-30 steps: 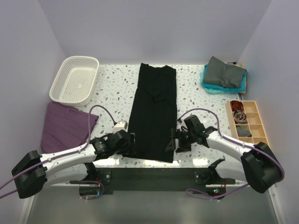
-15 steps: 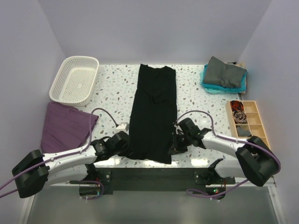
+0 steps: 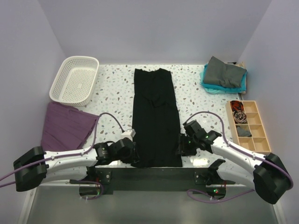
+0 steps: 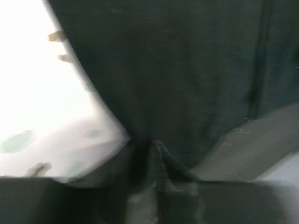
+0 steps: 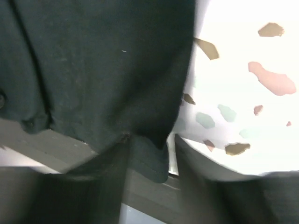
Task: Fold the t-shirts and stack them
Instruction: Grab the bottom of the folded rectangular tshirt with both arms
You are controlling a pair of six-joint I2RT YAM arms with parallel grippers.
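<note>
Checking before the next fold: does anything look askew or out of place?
Yes: the black t-shirt lies slightly skewed, its near hem at the front edge of the table, pinched by left gripper and right gripper.

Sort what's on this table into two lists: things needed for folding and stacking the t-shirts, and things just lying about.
For the job: black tee, grey tee, teal tee.
Lying about: basket, purple cloth, organiser.
</note>
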